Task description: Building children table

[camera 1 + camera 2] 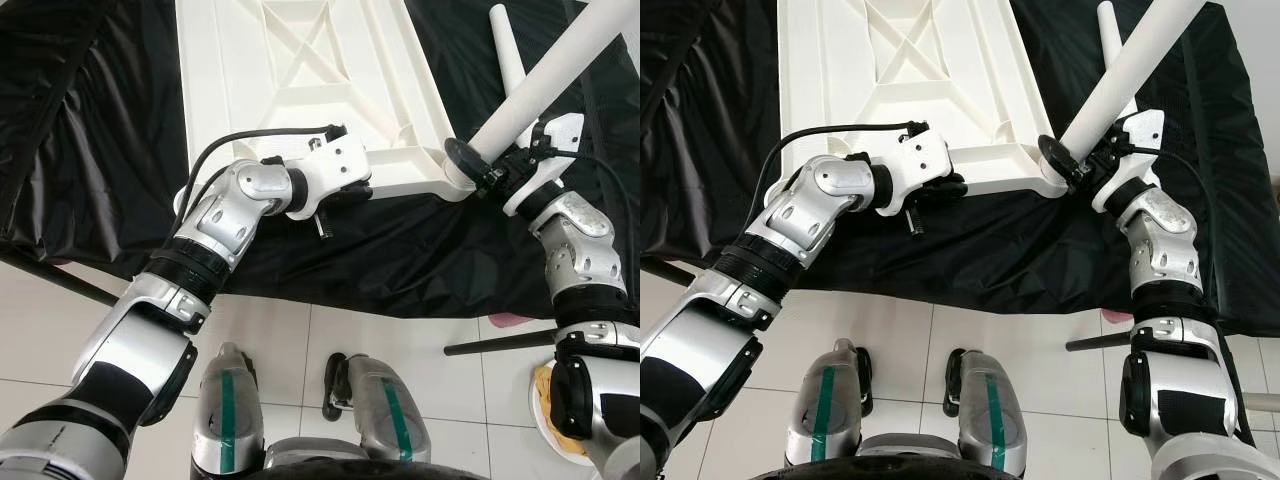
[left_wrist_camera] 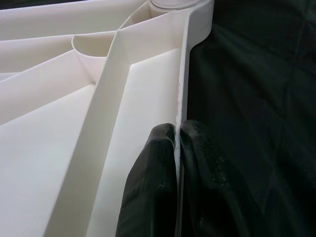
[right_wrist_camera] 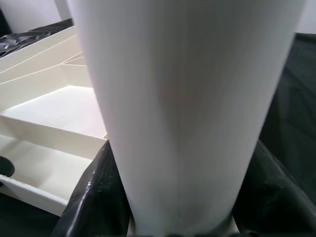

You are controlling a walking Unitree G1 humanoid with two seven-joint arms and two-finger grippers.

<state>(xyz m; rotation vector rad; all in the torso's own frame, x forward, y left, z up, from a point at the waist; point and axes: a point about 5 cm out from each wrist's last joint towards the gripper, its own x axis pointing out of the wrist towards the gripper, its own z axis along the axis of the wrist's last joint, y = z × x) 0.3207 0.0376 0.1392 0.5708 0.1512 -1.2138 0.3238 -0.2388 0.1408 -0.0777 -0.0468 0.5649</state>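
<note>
Leg-fitting step. The left gripper (image 2: 175,143) pinches the near rim of the upturned tabletop (image 1: 300,90) on the black sheet (image 1: 90,130). The right gripper (image 1: 500,170) clamps a leg (image 1: 560,70), slanting toward 1 o'clock, foot beside the near right corner. Next, I judge: seat it upright. The socket is hidden; the leg's top is cut off.

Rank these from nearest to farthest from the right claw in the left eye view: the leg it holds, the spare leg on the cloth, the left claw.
1. Held table leg: in the right claw, slanting up to the right.
2. Spare leg: on the black cloth, just beyond, up-left of the held one.
3. Left claw: across the tabletop near edge, pinching its rim.
</note>
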